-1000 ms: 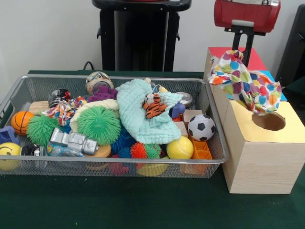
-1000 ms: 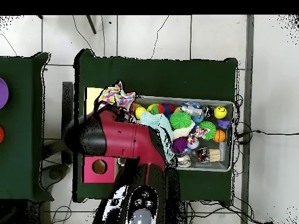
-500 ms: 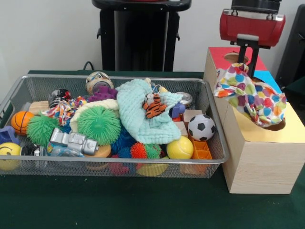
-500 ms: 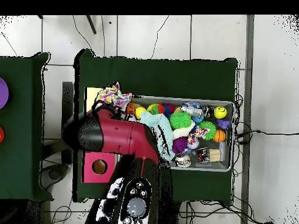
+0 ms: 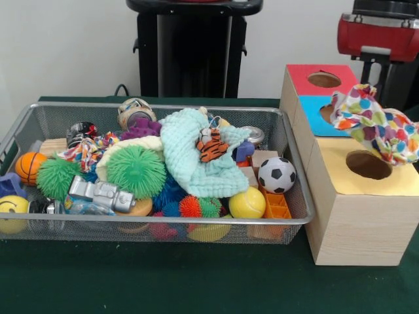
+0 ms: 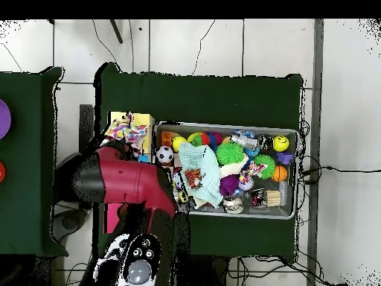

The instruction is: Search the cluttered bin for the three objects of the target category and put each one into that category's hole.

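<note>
A polka-dot cloth (image 5: pixel 376 125) hangs in the air over the wooden box, above and just right of the yellow section's hole (image 5: pixel 368 165). My gripper (image 5: pixel 364 90) is shut on the cloth's top, which hides the fingertips. The overhead view shows the cloth (image 6: pixel 125 132) at the box's outer side, beyond the red arm (image 6: pixel 119 182). The box also has a red-section hole (image 5: pixel 323 79) and a blue-section hole (image 5: pixel 325 112). In the wire bin (image 5: pixel 163 108) lie a mint cloth (image 5: pixel 193 160) and a small patterned cloth (image 5: pixel 88 149).
The bin is packed with a soccer ball (image 5: pixel 276 174), a yellow ball (image 5: pixel 247 203), a green spiky ball (image 5: pixel 136 171), a toy tiger (image 5: pixel 211 145), a basketball (image 5: pixel 29 167) and a smiley ball (image 5: pixel 12 210). A black pedestal (image 5: pixel 190 49) stands behind it.
The arm has carried the polka-dot cloth rightwards in the front view, from over the box's left part to its right edge. The red, blue and yellow holes now show.
</note>
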You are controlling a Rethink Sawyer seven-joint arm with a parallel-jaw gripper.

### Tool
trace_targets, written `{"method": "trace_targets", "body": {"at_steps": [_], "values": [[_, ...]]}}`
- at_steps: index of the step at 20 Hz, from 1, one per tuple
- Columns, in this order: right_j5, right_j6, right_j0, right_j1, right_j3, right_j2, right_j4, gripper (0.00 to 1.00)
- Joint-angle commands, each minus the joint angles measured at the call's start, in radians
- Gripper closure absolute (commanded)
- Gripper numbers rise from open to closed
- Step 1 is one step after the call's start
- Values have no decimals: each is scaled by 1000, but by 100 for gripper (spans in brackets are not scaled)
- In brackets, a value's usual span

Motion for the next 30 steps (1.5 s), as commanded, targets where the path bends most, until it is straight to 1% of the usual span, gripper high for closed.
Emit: {"method": "trace_targets", "body": {"at_steps": [1, 5, 11, 16, 19, 30], "values": [[19, 313, 33, 21, 113, -14, 70, 100], [21, 303, 40, 33, 95, -27, 80, 100], [-16, 285, 28, 65, 73, -35, 77, 100], [-77, 264, 2, 98, 60, -20, 71, 100], [-95, 264, 2, 118, 48, -30, 70, 100], [-120, 276, 19, 148, 39, -43, 90, 100]]}}
